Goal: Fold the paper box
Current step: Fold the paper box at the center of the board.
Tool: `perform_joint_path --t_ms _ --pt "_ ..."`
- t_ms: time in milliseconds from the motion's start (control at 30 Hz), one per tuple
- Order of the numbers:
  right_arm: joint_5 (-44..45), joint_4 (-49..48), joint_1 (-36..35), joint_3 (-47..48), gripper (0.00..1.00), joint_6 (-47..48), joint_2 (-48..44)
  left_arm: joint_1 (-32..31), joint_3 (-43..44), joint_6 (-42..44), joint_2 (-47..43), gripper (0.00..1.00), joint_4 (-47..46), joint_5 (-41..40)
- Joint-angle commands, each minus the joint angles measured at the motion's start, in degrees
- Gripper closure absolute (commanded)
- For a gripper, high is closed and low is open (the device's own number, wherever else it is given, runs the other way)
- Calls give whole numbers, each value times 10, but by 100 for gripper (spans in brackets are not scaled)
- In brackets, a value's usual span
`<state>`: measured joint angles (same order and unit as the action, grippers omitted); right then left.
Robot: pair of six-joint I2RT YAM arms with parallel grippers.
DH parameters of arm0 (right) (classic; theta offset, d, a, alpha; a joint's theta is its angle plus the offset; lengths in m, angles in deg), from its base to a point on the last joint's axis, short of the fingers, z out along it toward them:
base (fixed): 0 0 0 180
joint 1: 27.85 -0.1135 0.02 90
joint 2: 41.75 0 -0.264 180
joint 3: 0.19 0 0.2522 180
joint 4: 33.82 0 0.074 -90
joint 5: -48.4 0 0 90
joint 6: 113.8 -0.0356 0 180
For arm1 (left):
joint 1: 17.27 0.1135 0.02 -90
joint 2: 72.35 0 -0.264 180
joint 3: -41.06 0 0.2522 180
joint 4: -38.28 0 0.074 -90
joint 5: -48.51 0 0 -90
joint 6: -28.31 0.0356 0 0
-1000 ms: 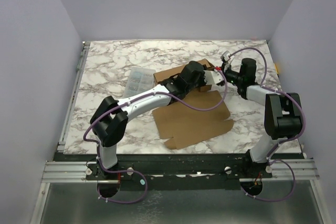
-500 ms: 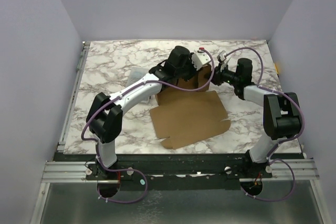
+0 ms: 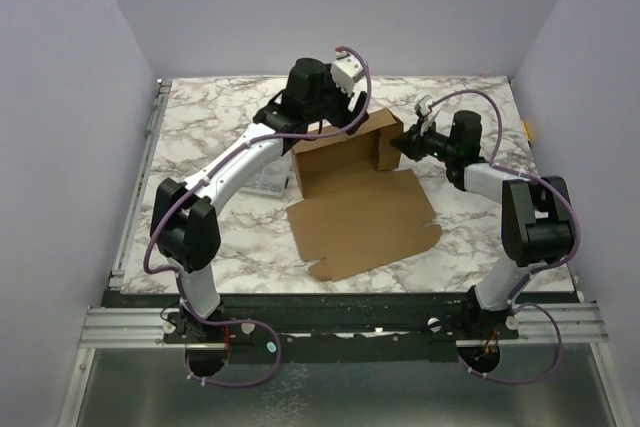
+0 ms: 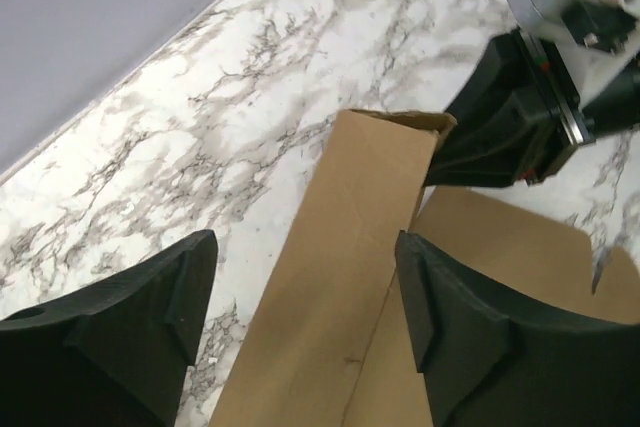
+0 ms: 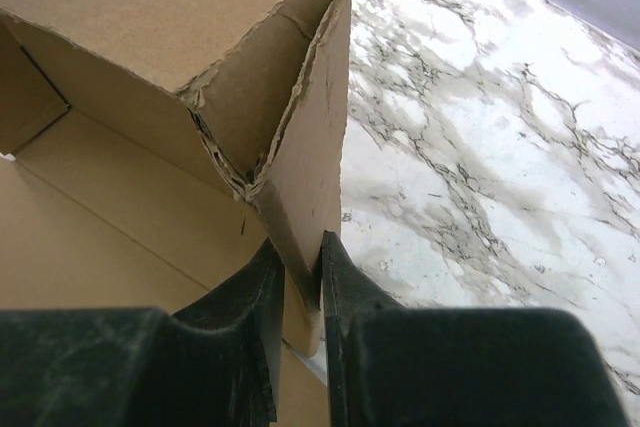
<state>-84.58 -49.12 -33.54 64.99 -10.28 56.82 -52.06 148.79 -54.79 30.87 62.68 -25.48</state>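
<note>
Your paper box [image 3: 360,212] sits mid-table on the marble table [image 3: 200,137], with its far panel folded upright and the rest of the brown sheet lying flat toward the arm bases. Your right gripper [image 5: 300,265] is clamped on the cardboard flap at the upright panel's right end (its fingers pinch the flap from both sides). Your left gripper [image 4: 305,297] hangs above that panel's top edge, jaws spread wide.
</note>
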Motion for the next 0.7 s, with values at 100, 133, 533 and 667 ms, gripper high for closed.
perform_joint_path --t_ms 100,133,533,667 --pt "-6 -39 -5 -17 85 18 1 51 2 -117 2 2 -75 44" --pt "-7 -39 -5 -18 85 19 0 52 7 -117 12 1 -76 58" --pt "-6 -40 -5 -9 84 17 3 48 15 -72 84 1 -87 131" --pt "-9 -45 -5 -7 83 14 0 48 0 -72 86 1 -87 144"
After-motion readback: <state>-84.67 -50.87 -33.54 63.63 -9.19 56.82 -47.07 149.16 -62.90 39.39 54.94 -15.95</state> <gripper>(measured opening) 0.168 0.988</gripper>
